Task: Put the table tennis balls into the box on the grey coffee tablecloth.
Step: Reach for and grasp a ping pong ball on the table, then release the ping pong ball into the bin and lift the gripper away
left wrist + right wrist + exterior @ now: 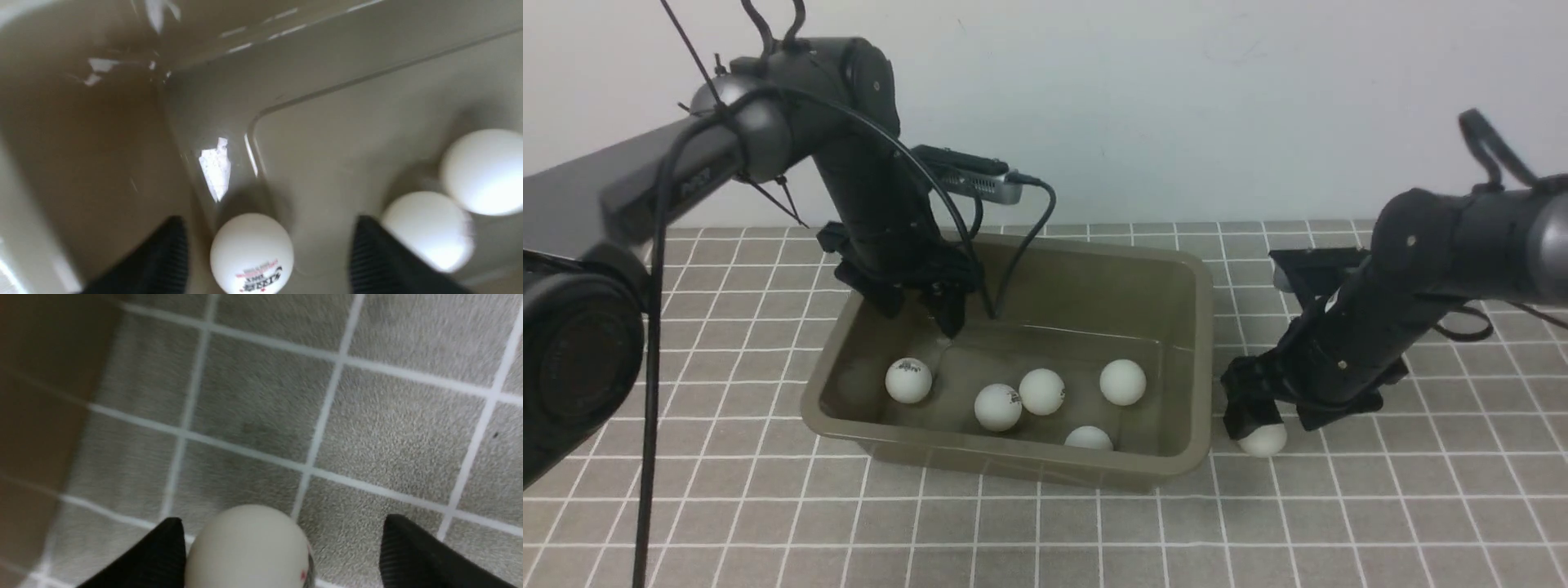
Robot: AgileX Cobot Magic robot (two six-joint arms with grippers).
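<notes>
Currently five table tennis balls (1042, 391) rest on the floor of the box (1013, 467), one of them close against the near wall. The left pincer (919, 314) hangs wide and empty over the rear left corner. The right pincer (1276, 420) stands wide astride the sixth ball (1264, 441), which lies on the grey coffee tablecloth (1339, 506) just outside the box's right front corner. Open cloth extends to the ball's right and near sides.

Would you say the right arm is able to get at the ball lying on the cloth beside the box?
Probably yes: the right gripper is open and straddles that ball on the tablecloth, with nothing between them, though the box wall stands close alongside.
</notes>
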